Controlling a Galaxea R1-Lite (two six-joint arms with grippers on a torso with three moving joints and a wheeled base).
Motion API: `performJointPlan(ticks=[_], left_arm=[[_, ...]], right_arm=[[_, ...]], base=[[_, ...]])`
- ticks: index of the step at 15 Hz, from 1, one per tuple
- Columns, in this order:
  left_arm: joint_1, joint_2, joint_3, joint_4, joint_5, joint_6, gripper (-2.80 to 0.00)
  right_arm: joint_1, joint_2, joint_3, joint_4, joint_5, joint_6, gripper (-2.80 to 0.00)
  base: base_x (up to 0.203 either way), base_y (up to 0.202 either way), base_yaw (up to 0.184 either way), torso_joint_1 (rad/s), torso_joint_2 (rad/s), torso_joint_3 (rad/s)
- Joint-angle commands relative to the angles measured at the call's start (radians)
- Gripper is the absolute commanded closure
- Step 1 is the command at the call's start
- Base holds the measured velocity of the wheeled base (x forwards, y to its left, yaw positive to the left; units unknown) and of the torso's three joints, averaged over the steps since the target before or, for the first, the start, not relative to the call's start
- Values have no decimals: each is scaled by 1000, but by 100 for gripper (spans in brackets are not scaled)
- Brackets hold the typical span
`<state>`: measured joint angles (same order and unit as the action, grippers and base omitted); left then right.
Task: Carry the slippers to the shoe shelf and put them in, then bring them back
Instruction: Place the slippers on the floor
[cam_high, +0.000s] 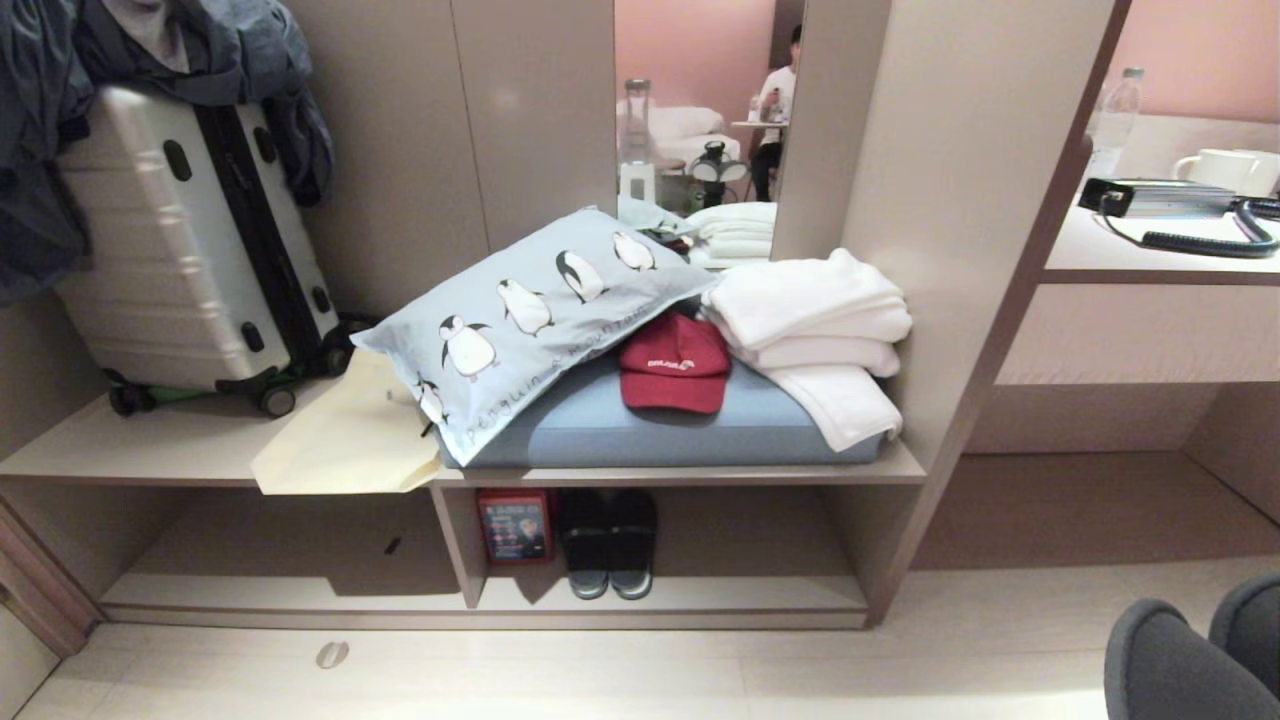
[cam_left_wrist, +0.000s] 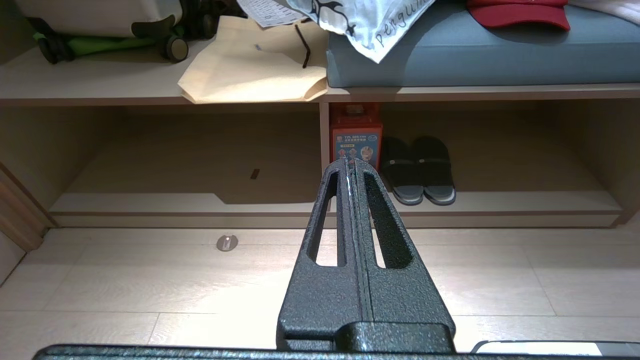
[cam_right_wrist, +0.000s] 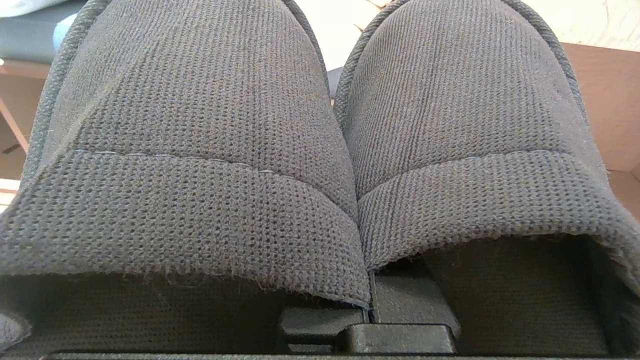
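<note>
Gripping the slippers (cam_right_wrist: 320, 150) side by side, the right hand (cam_right_wrist: 370, 310) is clamped where the two inner edges meet, one finger tucked inside each opening; pinching both at that seam lets a single hand carry the pair together, rounded ends pointing away from the wrist. In the head view the slippers (cam_high: 1195, 650) show only as two grey humps at the lower right corner, low over the floor (cam_high: 640, 670) and well apart from the shoe shelf (cam_high: 480, 610).

The left hand (cam_left_wrist: 352, 165) is empty, its fingers pressed flat together, hanging above the floor and pointing at the shelf's divider (parked, by the look of it).

One compartment already holds a dark striped pair (cam_high: 607, 545) and a red box (cam_high: 515, 525) just beside the divider, so the free space lies further along that compartment or in the other one. I judge the carrying leg unfinished: the pair has yet to reach the base board.
</note>
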<state>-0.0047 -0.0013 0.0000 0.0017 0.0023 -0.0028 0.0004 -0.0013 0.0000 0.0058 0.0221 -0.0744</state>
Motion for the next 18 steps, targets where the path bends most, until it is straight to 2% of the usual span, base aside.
performJointPlan(ticks=[1, 6, 18], left_arm=[[0, 0, 2, 0, 1, -2, 0], [0, 1, 2, 0, 1, 1, 0], [0, 1, 2, 0, 1, 0, 0]], right_arm=[[1, -2, 2, 0, 1, -1, 0], [1, -2, 2, 0, -1, -1, 0], [0, -2, 2, 0, 0, 1, 0]], base=[[0, 0, 0, 0, 0, 0], [2, -31, 4, 1, -1, 3], [0, -194, 3, 2, 3, 3]])
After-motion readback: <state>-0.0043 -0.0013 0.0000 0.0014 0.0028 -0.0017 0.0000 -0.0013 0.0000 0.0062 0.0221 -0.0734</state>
